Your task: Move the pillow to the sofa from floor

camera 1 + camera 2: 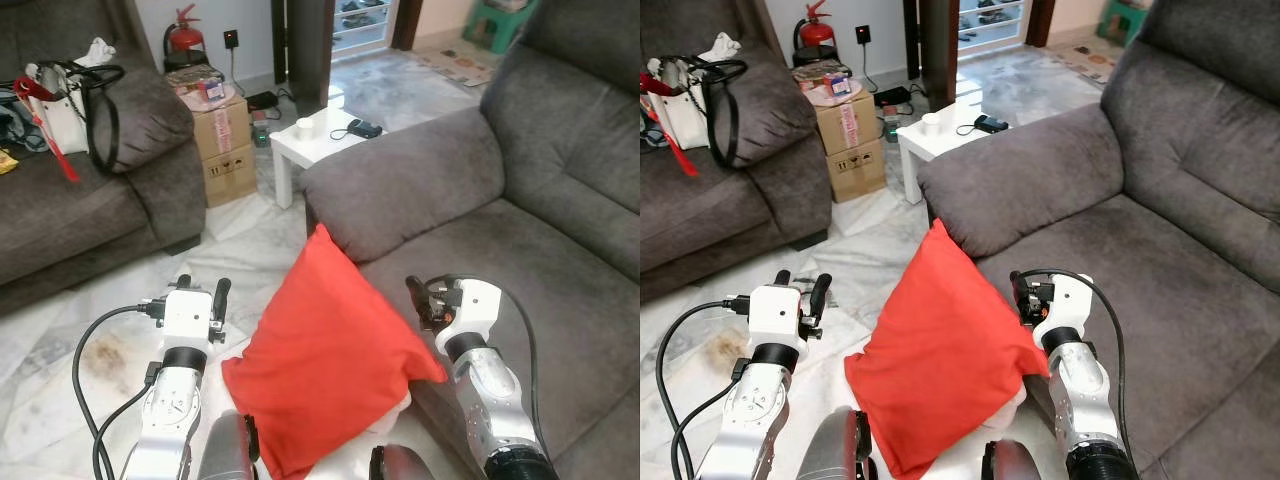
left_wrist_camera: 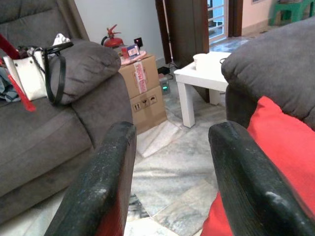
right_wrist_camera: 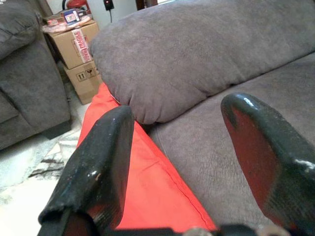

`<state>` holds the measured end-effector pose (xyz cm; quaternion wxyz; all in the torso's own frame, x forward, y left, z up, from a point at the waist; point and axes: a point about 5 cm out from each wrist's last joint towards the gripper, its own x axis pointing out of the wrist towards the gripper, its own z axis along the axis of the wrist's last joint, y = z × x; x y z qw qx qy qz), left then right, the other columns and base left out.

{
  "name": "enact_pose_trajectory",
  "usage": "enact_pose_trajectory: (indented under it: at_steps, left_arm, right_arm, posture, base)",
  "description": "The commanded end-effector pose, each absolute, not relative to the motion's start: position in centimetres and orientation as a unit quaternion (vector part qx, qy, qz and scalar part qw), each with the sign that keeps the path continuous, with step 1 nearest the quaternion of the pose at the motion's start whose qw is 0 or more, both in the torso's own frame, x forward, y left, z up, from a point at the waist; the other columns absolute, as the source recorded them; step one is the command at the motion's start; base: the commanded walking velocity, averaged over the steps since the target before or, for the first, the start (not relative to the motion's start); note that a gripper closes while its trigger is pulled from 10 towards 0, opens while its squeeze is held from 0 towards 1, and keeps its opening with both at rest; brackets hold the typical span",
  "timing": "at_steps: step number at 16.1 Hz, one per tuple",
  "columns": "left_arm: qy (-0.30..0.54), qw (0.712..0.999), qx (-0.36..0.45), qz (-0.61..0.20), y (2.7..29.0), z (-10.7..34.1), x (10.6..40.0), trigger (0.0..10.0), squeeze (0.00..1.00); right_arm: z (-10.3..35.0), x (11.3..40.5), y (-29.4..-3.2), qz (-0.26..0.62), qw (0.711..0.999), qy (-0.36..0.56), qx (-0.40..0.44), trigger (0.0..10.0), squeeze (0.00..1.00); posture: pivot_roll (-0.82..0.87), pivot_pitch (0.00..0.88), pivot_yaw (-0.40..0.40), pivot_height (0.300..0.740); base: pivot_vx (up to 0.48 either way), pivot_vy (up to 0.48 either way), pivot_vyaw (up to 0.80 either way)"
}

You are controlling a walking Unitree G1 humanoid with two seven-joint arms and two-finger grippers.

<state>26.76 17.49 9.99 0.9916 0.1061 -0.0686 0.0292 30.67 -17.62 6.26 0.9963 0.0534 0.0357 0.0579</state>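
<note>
Marble tile floor, pale w/ grey veining, runs centre to lower left of frame; brownish stain at lower left. Red pillow stands on it at lower centre, tilted, upper corner leaning against front of grey sofa on right. Second grey sofa sits on floor at left; white handbag w/ black straps lies on its seat/arm, upper left. Two stacked cardboard boxes on floor, upper centre-left. White side table beside them, carrying white cup + dark small object. Red fire extinguisher on floor by wall, top.
</note>
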Motion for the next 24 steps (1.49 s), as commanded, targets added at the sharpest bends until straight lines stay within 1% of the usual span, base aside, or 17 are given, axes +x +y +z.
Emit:
enact_pose_trajectory:
  at_steps: [1,5,15,17,24]
  left_arm:
    - [-0.054,0.993,0.099,0.043,18.2,9.2,26.5,10.0,0.0]
    - [-0.034,0.993,0.1,0.05,18.7,8.2,25.9,10.0,0.0]
    - [-0.018,0.994,0.089,0.059,18.8,7.4,25.6,10.0,0.0]
    - [-0.019,0.994,0.085,0.058,18.7,7.3,25.7,10.0,0.0]
    - [-0.02,0.995,0.081,0.057,18.5,7.3,25.9,10.0,0.0]
  right_arm:
    - [6.1,30.7,-17.4,0.067,0.996,0.042,0.049,10.0,0.0]
    - [5.7,30.6,-17.3,0.072,0.995,0.052,0.041,10.0,0.0]
    - [5.1,31.0,-16.7,0.092,0.992,0.081,0.021,10.0,0.0]
    - [5.2,31.1,-16.6,0.096,0.993,0.073,0.019,10.0,0.0]
    - [5.2,31.1,-16.4,0.106,0.992,0.07,0.022,10.0,0.0]
  posture:
    - [-0.02,0.116,-0.028,0.589]
    - [-0.02,0.118,-0.031,0.589]
    - [-0.02,0.126,-0.041,0.589]
    - [-0.03,0.127,-0.041,0.557]
    - [-0.03,0.13,-0.044,0.557]
  base:
    - [0.0,0.0,0.0]
    - [0.0,0.0,0.0]
    - [0.0,0.0,0.0]
    - [0.0,0.0,0.21]
    - [0.0,0.0,0.0]
